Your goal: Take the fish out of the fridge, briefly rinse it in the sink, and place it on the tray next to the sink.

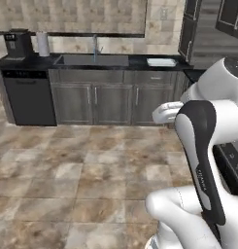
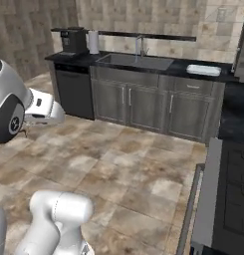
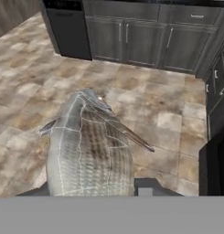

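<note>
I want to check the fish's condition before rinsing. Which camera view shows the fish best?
The hand view: the fish fills the foreground, scales and fins distinct, held in the end effector. In either base view I cannot make the fish out; the arm's own body is in the way.

No text, brand, number or sign can be read with certainty in these pictures. On the dark band of the robot arm [image 1: 204,180], at about 4 o'clock in the left base view, there is small light lettering, but it is too blurred to read.
</note>
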{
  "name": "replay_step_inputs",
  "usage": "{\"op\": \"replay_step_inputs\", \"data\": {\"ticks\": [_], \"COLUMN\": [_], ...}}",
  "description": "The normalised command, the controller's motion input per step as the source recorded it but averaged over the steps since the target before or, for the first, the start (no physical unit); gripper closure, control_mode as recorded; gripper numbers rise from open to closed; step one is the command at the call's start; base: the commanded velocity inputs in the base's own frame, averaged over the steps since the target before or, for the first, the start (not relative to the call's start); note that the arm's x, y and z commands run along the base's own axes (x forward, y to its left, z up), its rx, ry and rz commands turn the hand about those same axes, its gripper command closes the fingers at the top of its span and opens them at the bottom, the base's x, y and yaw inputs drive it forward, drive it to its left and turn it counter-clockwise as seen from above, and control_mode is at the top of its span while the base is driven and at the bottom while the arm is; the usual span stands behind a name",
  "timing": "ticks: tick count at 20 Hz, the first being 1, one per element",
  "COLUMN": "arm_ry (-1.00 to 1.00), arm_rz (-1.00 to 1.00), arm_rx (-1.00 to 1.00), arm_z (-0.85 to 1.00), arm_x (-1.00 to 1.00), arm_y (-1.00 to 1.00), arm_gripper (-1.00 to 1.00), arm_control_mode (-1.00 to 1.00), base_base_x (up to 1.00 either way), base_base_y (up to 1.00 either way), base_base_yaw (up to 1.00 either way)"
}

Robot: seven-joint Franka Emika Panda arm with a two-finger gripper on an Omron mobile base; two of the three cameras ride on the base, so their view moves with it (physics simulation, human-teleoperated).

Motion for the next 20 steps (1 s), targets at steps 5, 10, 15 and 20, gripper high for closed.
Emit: {"op": "replay_step_inputs", "data": {"ticks": [5, 10, 15, 20], "arm_ry": [0.00, 0.00, 0.00, 0.00], "arm_rz": [0.00, 0.00, 0.00, 0.00], "arm_rx": [0.00, 0.00, 0.00, 0.00], "arm_z": [0.00, 0.00, 0.00, 0.00], "arm_x": [0.00, 0.00, 0.00, 0.00], "arm_y": [0.00, 0.00, 0.00, 0.00], "arm_gripper": [1.00, 1.00, 1.00, 1.00], "arm_control_mode": [1.00, 1.00, 1.00, 1.00], "base_base_x": [1.00, 1.00, 1.00, 0.93], "base_base_y": [0.22, 0.40, 0.68, 0.83], "base_base_yaw": [-0.50, -0.52, -0.47, -0.04]}}
